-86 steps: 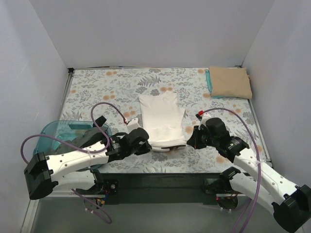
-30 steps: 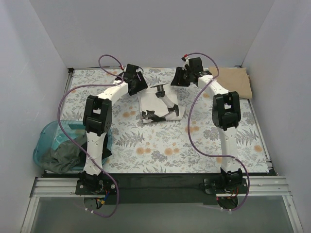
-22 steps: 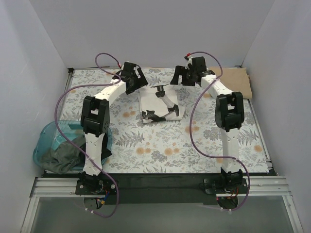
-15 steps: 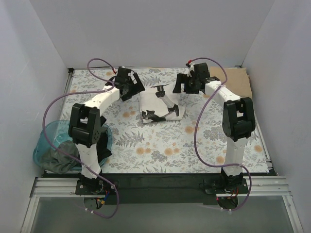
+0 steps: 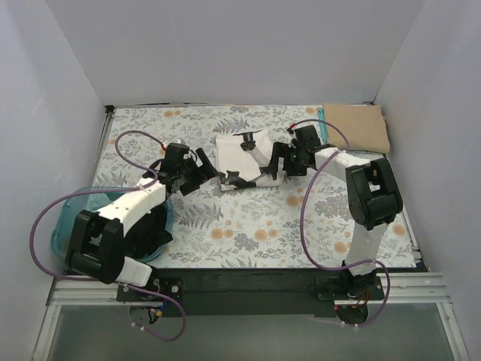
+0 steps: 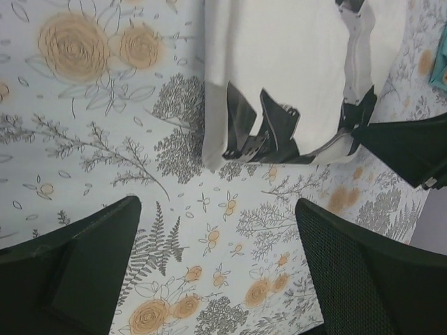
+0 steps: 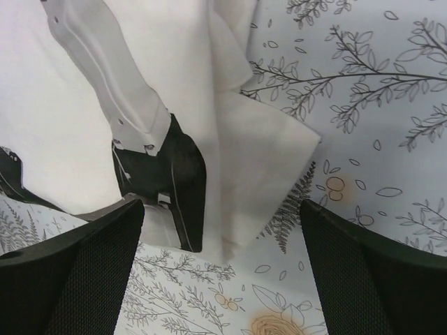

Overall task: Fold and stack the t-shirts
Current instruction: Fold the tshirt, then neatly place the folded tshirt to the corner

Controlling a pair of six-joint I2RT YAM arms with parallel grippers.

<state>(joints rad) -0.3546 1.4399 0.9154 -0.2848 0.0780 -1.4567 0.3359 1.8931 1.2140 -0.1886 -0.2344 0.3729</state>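
Note:
A cream-white t-shirt [image 5: 242, 154] with a black print lies folded on the floral cloth, mid-table. My left gripper [image 5: 211, 173] hovers open just left of its near left corner, with nothing between the fingers. In the left wrist view the folded shirt [image 6: 293, 63] lies ahead of the left gripper [image 6: 220, 272]. The right gripper [image 5: 279, 163] stands open at the shirt's right edge. Seen from the right wrist, the shirt's corner [image 7: 265, 146] sits just ahead of the right gripper [image 7: 220, 272]. A folded tan t-shirt [image 5: 358, 126] rests on a teal one [image 5: 322, 128] at the back right.
A translucent teal basket [image 5: 64, 222] stands at the near left, largely covered by my left arm. Purple cables loop above both arms. White walls close in the table on three sides.
The shirt's near half has been folded over, print now on top. Both grippers let go of it, opened wide and drew back from the far edge to its sides.

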